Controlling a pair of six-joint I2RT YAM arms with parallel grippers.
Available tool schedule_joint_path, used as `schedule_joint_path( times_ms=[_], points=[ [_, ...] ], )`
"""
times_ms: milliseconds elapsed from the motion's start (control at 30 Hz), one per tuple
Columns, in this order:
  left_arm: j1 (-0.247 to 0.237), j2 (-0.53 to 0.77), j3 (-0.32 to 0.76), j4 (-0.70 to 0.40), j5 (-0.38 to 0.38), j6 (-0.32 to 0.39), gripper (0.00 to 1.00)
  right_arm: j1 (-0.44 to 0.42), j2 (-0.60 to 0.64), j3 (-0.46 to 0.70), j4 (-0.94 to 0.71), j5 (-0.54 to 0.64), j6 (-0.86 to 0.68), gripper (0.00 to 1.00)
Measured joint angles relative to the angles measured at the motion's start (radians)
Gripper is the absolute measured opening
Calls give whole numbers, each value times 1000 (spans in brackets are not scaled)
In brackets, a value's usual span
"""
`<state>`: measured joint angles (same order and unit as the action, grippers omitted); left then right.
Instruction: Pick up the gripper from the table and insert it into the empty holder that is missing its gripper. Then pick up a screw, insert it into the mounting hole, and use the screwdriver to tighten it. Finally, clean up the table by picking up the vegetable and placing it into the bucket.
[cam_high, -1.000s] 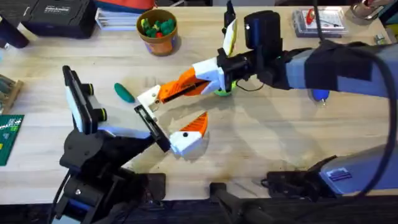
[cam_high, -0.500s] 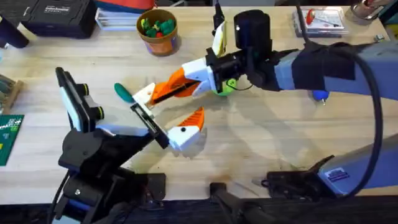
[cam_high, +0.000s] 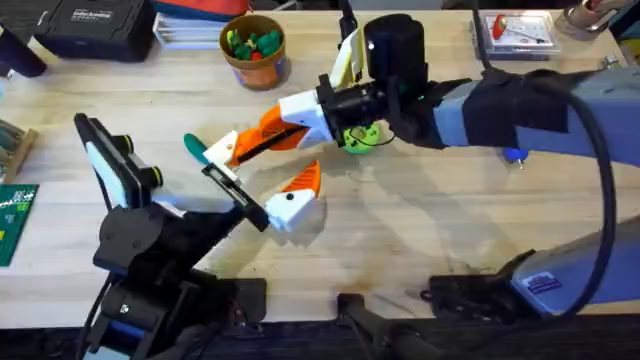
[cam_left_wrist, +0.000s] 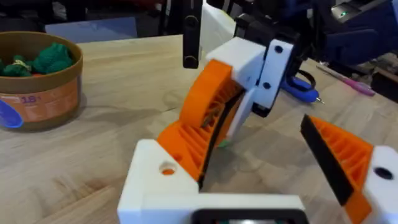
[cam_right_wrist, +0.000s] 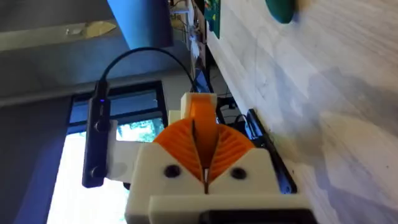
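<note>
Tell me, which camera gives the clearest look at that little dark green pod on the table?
The overhead view: the vegetable lies in plain sight on the wood, just beyond the right gripper. The right wrist view catches one rounded end of it at the frame's edge. In the left wrist view I cannot make it out.

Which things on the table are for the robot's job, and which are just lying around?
For the job:
- vegetable, a dark green pod
- bucket, a tan cup already holding toy pieces
- screwdriver, blue, mostly hidden behind the right arm

Just lying about:
- lime-green disc
- black case
- green board
- clear box
</note>
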<state>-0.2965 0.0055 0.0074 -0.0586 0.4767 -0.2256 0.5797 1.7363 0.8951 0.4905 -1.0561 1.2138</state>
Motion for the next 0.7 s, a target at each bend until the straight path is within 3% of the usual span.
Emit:
schedule_joint_path(
  times_ms=[700],
  points=[
    [0,0,0,2,25,-10,986,-18,0,0,-6,60,63,8]
  ],
)
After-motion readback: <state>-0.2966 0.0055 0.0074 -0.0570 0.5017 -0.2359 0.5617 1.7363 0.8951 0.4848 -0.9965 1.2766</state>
